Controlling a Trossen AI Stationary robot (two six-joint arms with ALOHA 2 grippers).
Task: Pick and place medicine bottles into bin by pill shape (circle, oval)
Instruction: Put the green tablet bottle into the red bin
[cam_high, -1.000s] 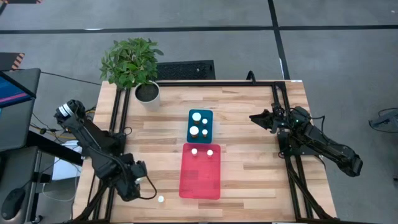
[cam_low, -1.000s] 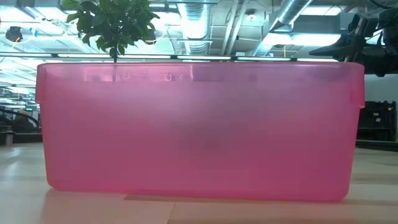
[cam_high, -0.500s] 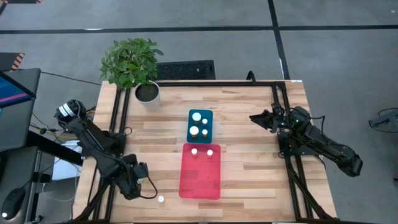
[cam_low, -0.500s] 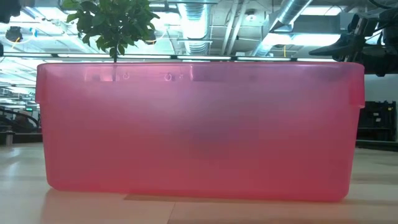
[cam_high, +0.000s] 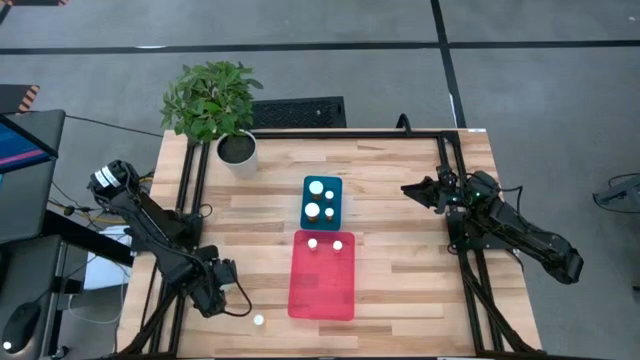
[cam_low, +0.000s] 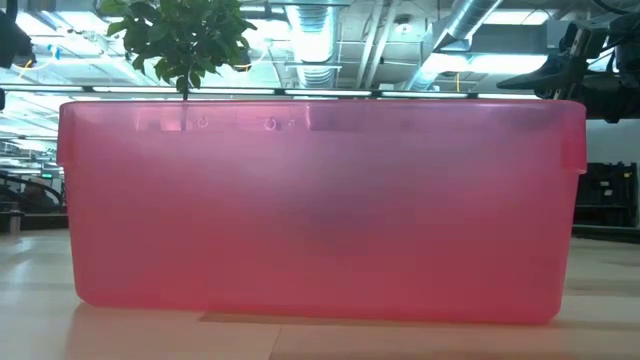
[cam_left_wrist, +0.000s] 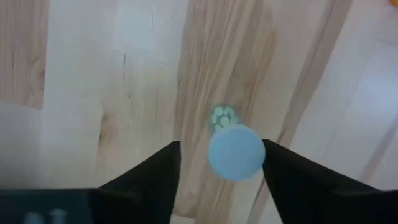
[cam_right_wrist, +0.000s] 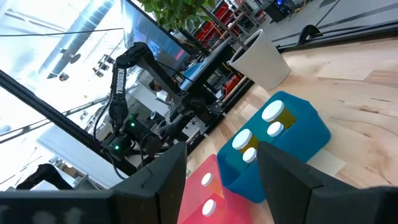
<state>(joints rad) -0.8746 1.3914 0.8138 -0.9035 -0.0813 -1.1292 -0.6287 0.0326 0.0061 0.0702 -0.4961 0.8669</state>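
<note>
- Barely any change since a second ago: the left hand (cam_high: 219, 283) has only nudged about near the front-left corner of the desk (cam_high: 400, 200), and the right arm has held its spot.
- Left hand now, seen from its wrist: fingers (cam_left_wrist: 152, 174) spread wide, pinching nothing, hanging right above the lone medicine bottle (cam_left_wrist: 234, 151).
- That loose bottle (cam_high: 258, 320) stands upright on the bare wood, white cap up, just left of the pink bin (cam_high: 322, 275); pale pills show on its side, though their shape is too blurred to call.
- Relative to the hand: the cap sits in the gap between the two fingers but leans toward one of them, not centred, with the fingers apart from it on both sides.
- To do this grasp well, I'd say shift the hand until the cap is midway, drop straight down so the fingers flank the body below the cap, then close gently; the bottle is small and light and would likely tip or skid if one finger arrives first.
- Already sorted: two white caps in the pink bin, four in the teal bin (cam_high: 322, 202) just behind it.
- Right hand (cam_high: 418, 189) waits over the desk's right side, fingers parted, holding nothing.
- Potted plant (cam_high: 215, 105) stands at the far-left corner, well out of the way.
</note>
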